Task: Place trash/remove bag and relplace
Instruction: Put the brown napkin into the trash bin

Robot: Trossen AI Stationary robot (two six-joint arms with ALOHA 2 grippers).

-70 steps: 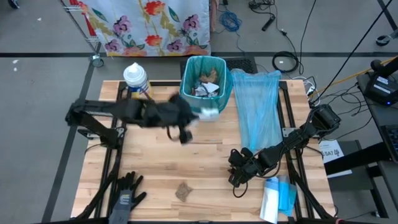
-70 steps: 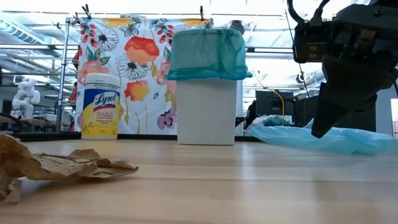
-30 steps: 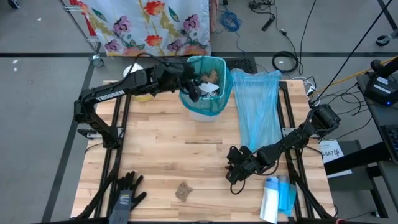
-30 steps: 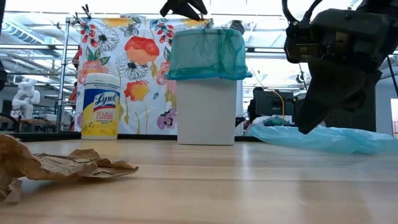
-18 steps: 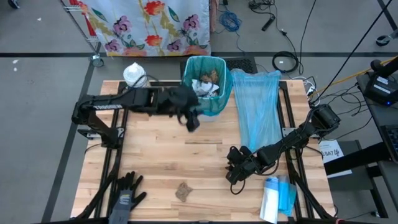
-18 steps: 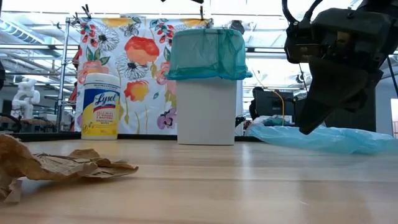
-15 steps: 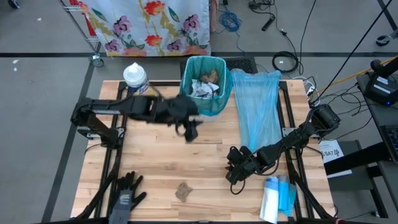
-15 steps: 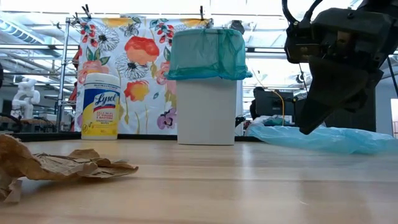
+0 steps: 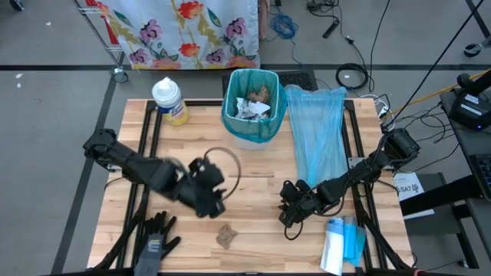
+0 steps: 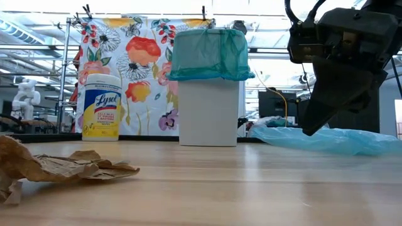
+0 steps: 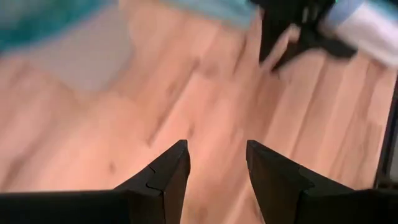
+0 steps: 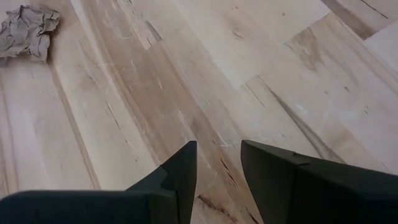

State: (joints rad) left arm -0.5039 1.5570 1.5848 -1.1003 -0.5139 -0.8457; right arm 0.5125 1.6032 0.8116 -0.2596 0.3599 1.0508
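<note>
1. The table (image 9: 253,192) is pale wood planks on a black frame, bare grain across the middle.
2. Left gripper (image 9: 209,201) hangs over the table's front-left part, fingers (image 11: 166,177) parted with nothing between them, only wood under them.
3. Right gripper (image 9: 288,215) sits low over the front-right planks, fingers (image 12: 180,171) apart and holding nothing.
4. A brown paper wad (image 9: 225,235) lies near the front edge, just ahead of the left gripper and apart from it; the right wrist view catches it (image 12: 28,28) flat on the boards.
5. The bin (image 9: 251,107) stands at the back centre, white with a teal liner folded over its rim, and the trash (image 9: 253,103) is heaped inside: white and brown scraps.
6. Beside it on the right, a spare blue bag (image 9: 318,134) is spread flat along the planks.
7. A wipes tub (image 9: 169,100) stands at the back left; black gloves (image 9: 153,238) lie at the front-left corner.
8. A white-and-blue pack (image 9: 341,241) rests at the front right.
9. Beyond the table, a floral cloth (image 10: 135,69) hangs on a rack, cables trail on grey floor.
</note>
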